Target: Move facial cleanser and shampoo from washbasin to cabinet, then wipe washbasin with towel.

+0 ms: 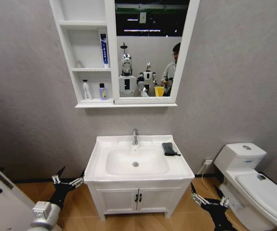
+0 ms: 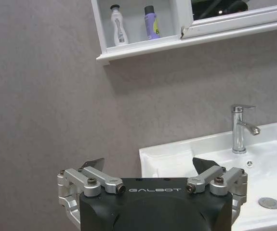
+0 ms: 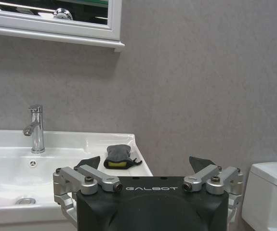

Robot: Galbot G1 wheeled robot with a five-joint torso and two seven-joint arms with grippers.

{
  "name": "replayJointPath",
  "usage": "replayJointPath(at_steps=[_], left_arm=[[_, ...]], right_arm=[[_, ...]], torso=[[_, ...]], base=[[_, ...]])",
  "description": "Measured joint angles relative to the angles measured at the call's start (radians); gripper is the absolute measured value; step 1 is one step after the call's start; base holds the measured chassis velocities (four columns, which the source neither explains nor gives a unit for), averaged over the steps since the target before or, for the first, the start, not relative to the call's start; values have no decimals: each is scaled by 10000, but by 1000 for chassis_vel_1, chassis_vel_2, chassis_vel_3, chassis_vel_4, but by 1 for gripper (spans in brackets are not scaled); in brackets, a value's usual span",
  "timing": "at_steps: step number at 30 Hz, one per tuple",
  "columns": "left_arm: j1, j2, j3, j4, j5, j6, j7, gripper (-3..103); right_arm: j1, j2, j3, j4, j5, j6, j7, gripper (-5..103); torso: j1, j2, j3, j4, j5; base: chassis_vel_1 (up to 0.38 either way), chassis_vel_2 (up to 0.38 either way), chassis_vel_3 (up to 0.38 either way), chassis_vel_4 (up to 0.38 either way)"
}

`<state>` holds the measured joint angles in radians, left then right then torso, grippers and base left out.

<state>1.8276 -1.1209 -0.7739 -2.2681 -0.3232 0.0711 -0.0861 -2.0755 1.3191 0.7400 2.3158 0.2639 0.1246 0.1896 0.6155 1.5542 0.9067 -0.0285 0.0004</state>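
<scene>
Both bottles [image 1: 86, 90] already stand in the cabinet [image 1: 87, 57]; the towel [image 1: 169, 148] lies on the washbasin [image 1: 104, 144] rim; both grippers, left [image 1: 70, 179] and right [image 1: 206, 196], hang low, spread wide, empty; the right should descend squarely over the cloth

Each pincer — left pincer [image 2: 148, 166], right pincer [image 3: 145, 162] — has a black housing lettered GALBOT in white. Silver linkages with dark screws carry black pointed fingertips [image 2: 203, 166] — the forearm is grey-white.
</scene>
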Motion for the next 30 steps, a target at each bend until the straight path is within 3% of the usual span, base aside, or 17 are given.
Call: replayJointPath(at_steps=[3,7,8,10,11,15,16,18,19,21,22,23,24,25,27,29,30], left_arm=[[0,0,0,0,0,0,0,100],[0,0,-1,-1,0,-1,0,100],[0,0,-1,0,0,-1,0,100],[0,0,-1,0,0,1,1,100],[1,0,-2,-2,1,0,0,100],[1,0,-1,1,0,0,0,100],[0,0,-1,0,0,0,0,100],[0,1,-1,-4,0,-1,1,100],[1,0,0,0,0,0,0,100],[1,0,-2,0,0,0,0,100],[1,0,-1,-3,1,-1,1,100],[0,0,-1,-4,0,-1,1,100],[1,0,-2,0,0,-1,0,100],[1,0,-2,0,0,-1,0,100],[3,-1,-1,0,0,0,0,100],[3,0,-1,-2,0,0,0,100],[3,0,-2,0,0,0,0,100]], right_arm=[[0,1,-1,-2,1,-1,0,100],[-1,0,-1,-8,2,-2,0,100],[-1,0,-1,-7,1,-1,0,100],[-2,0,-1,-6,1,-1,-1,100],[-1,-1,-1,-8,2,-2,0,100],[-2,0,-1,-8,1,-1,0,100],[0,-1,-1,-9,2,-2,0,100],[0,-1,-2,-10,3,-4,0,100],[0,0,0,-8,2,-2,0,100],[-2,-1,-1,-6,1,-1,-1,100],[1,-2,-1,-9,3,-3,-1,100],[1,-2,-1,-11,3,-4,-1,100],[-1,0,1,-8,2,-2,0,100],[-1,0,1,-8,2,-2,0,100],[-1,-1,-1,-10,3,-3,-1,100],[-3,-1,0,-9,3,-3,0,100],[-2,-1,0,-8,3,-3,0,100]], torso=[[-3,2,-3,-3,-16],[-5,2,-3,-5,8],[-6,4,-3,-2,-18],[-4,3,-3,-2,-16],[-3,1,0,-1,16],[-4,3,-3,-1,-26],[-3,1,-1,-2,1],[-2,2,-1,-4,13],[-1,3,-2,-3,-25],[-2,2,-2,-1,-16],[0,0,1,-2,16],[-2,1,-2,-3,12],[-2,3,-2,-2,-26],[-2,3,-2,-2,-26],[-12,7,-5,-3,11],[-12,6,-4,-6,7],[-11,6,-5,3,-15]], base=[[335,-365,-335,334],[381,-341,-363,356],[357,-380,-354,383],[394,-366,-353,383],[394,-362,-399,354],[348,-368,-336,357],[367,-341,-342,358],[367,-358,-354,320],[325,-358,-329,364],[337,-373,-385,365],[375,-302,-385,323],[375,-302,-330,323],[306,-358,-330,310],[306,-358,-330,310],[315,-236,-296,251],[251,-174,-235,216],[99,-159,-184,116]])
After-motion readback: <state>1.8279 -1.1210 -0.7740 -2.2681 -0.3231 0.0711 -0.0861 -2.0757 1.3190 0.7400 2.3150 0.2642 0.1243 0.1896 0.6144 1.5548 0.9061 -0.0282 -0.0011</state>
